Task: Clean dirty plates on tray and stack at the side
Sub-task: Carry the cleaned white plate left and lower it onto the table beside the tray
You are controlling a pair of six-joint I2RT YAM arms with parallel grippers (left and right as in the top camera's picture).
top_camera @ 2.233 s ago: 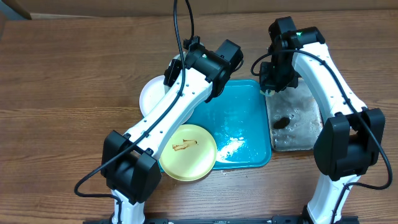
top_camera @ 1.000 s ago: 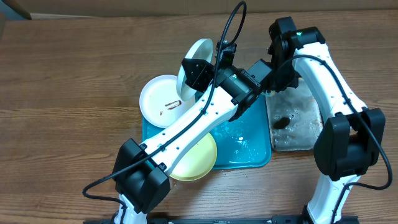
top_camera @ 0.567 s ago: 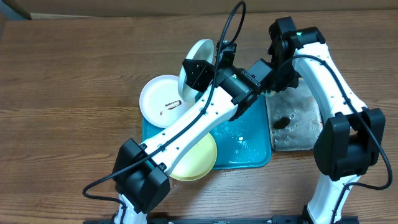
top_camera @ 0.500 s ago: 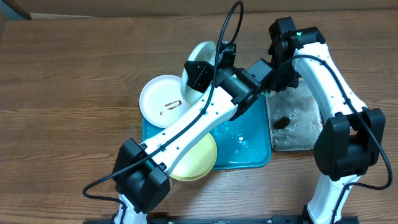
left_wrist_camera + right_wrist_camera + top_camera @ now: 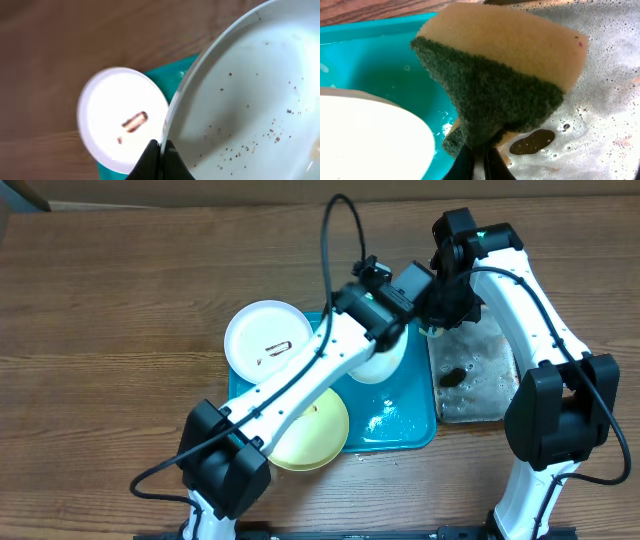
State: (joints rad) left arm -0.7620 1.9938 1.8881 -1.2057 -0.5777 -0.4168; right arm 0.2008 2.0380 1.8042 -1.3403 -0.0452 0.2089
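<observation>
My left gripper is shut on the rim of a white plate flecked with small dark specks. It holds this plate tilted above the teal tray, close to my right gripper. My right gripper is shut on a yellow sponge with a green scouring face, and the held plate's edge lies just left of it. A second white plate with a brown smear lies at the tray's left corner. A pale yellow-green plate rests on the tray's near left, partly hidden by my left arm.
A silvery tray of foamy water stands right of the teal tray, with a dark patch in the foam. Soapy water streaks the teal tray floor. Bare wooden table stretches to the left and behind.
My left gripper has swung the white plate from behind the tray to the right and down, over the tray beside the sponge. The right arm has stayed put.
</observation>
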